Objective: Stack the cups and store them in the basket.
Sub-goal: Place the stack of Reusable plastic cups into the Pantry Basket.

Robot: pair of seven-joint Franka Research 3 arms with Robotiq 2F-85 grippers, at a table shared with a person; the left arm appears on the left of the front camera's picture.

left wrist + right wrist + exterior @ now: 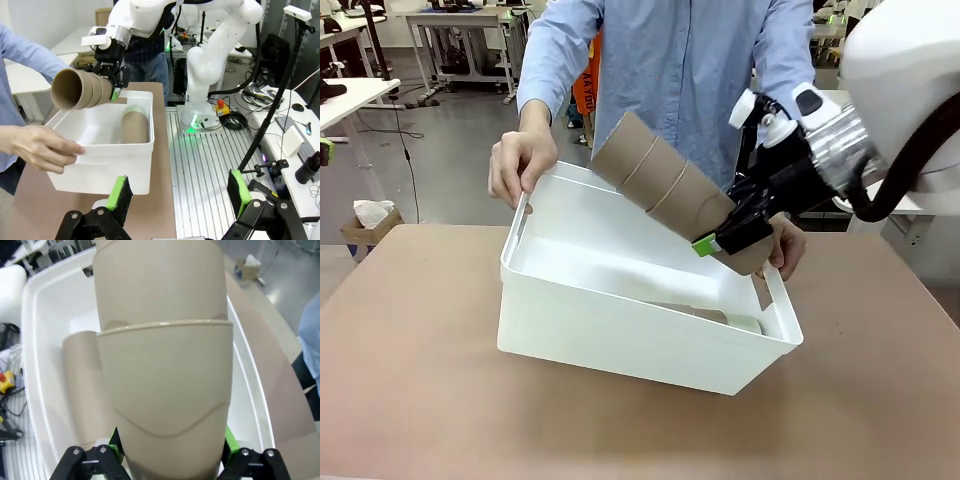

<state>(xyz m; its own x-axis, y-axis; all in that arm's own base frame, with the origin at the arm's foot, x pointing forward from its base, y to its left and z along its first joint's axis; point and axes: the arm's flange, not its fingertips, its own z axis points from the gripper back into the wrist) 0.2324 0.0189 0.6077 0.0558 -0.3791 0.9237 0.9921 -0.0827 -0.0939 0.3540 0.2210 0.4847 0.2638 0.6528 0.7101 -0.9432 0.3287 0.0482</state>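
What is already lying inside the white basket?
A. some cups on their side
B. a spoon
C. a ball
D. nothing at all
A: some brown cups lie on their side on the floor of the basket, while the right gripper holds another stack of cups tilted above it.

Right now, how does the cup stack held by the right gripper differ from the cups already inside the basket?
The held stack hangs tilted in the air above the basket, clamped by the right gripper; the stored cups lie flat on the basket floor, untouched. The held stack looks all tan; the stored cups end in a pale green rim. Both are nested tan tumblers.
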